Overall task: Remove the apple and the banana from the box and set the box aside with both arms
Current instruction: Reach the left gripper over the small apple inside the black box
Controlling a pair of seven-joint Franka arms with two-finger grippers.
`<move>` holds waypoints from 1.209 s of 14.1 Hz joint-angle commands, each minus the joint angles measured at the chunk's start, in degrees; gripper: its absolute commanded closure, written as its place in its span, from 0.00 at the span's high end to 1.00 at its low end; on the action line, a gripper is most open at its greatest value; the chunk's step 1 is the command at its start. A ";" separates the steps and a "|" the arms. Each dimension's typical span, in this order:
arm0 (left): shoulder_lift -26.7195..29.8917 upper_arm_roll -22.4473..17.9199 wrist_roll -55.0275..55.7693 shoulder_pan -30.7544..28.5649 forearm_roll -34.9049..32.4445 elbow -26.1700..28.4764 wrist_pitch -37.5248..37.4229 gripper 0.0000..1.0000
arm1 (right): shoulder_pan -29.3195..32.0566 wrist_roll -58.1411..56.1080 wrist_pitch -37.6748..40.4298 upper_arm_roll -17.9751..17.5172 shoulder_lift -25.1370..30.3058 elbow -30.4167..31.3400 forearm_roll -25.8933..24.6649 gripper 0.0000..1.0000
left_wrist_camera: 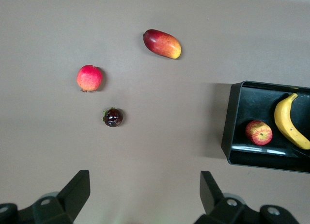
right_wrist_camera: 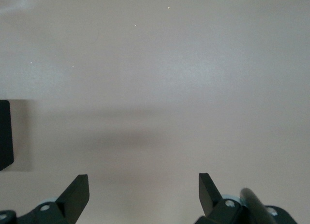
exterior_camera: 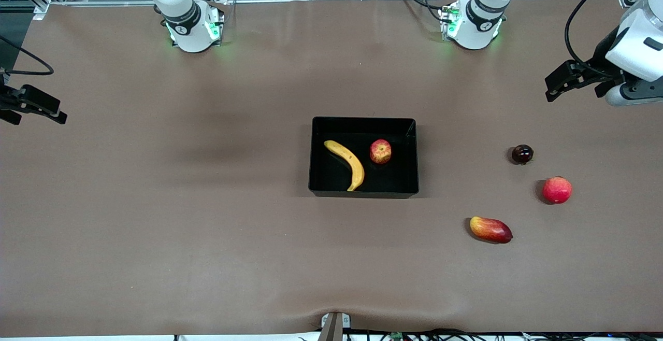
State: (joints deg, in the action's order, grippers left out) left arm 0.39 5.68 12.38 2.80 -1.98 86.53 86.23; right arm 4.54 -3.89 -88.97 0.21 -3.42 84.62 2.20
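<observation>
The black box (exterior_camera: 362,194) stands at the middle of the table. A yellow banana (exterior_camera: 348,164) and a small red-and-yellow apple (exterior_camera: 380,151) lie inside it, apart from each other. My left gripper (exterior_camera: 555,83) hangs open and empty over the left arm's end of the table. The left wrist view shows its open fingers (left_wrist_camera: 145,185) over the cloth, with the box (left_wrist_camera: 231,137), banana (left_wrist_camera: 290,122) and apple (left_wrist_camera: 258,132) off to one side. My right gripper (exterior_camera: 40,117) is open and empty over the right arm's end; its wrist view (right_wrist_camera: 144,187) shows bare cloth and a corner of the box (right_wrist_camera: 5,134).
Three loose fruits lie on the brown cloth toward the left arm's end: a dark round fruit (exterior_camera: 522,154), a red round fruit (exterior_camera: 557,189) and a red-yellow oblong fruit (exterior_camera: 490,229), nearest the front camera. They also show as dark fruit (left_wrist_camera: 113,117), red fruit (left_wrist_camera: 89,78), oblong fruit (left_wrist_camera: 162,43).
</observation>
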 commanded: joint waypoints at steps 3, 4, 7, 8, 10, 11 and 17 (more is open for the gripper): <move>-1.00 0.30 0.62 0.19 -0.83 -1.53 -1.16 1.00 | -1.03 -0.24 1.78 -0.38 0.87 0.28 -0.53 1.00; -2.49 0.30 0.63 0.10 -0.66 -2.58 -1.24 1.00 | -1.11 -0.24 2.04 -0.38 0.78 0.28 -0.53 1.00; -4.86 1.52 1.50 1.41 -0.40 -2.77 -1.24 1.00 | -1.29 -0.33 1.17 -0.38 0.70 0.10 -0.88 1.00; -5.92 2.05 2.73 2.03 -0.31 -2.07 -1.16 1.00 | -1.29 -0.33 1.25 -0.38 0.78 0.10 -0.79 1.00; -7.85 3.89 7.54 4.04 -0.13 -0.05 0.94 1.00 | -1.38 -0.24 2.13 -0.38 0.78 0.19 -0.70 1.00; -7.86 4.68 10.53 5.10 -0.13 2.22 3.82 1.00 | -1.64 -0.15 2.65 -0.38 0.78 0.36 -0.70 1.00; -9.00 6.36 23.44 10.11 -0.40 19.97 31.32 1.00 | -1.29 0.11 4.15 -0.12 0.87 0.10 -0.70 1.00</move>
State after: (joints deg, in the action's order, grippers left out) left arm -9.48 11.97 31.04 12.16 -2.00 100.56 110.26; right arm 3.35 -3.96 -85.32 0.04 -3.37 84.60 2.16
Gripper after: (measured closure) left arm 0.000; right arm 0.000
